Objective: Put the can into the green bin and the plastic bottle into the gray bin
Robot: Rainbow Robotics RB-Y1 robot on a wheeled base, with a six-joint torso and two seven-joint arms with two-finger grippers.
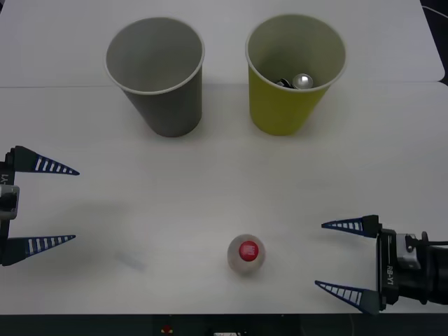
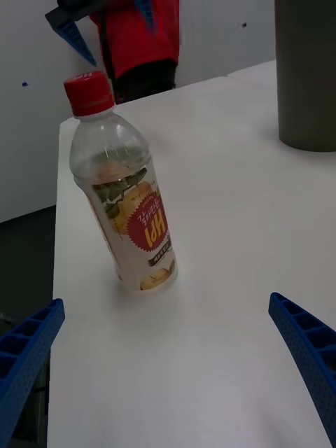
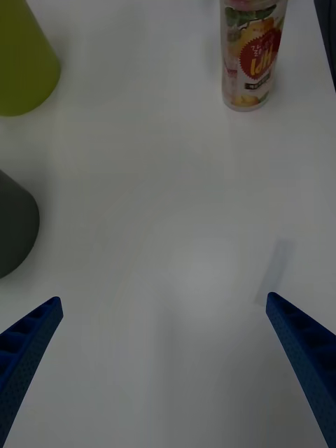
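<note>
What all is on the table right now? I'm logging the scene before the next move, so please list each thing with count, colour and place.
gray bin: 1, gray paper cup, upright at the far left of the table, nothing visible inside.
green bin: 1, yellow-green paper cup, upright at the far right, beside the gray bin and apart from it.
can: 1, silver top, dark sides, lying inside the green bin.
plastic bottle: 1, clear with red cap and pale label, upright near the table's front edge, nearer the right arm.
table: 1, white.
left gripper: 1, blue fingers, open, at the left edge, holding nothing.
right gripper: 1, blue fingers, open, front right, pointing toward the bottle, not touching it.
</note>
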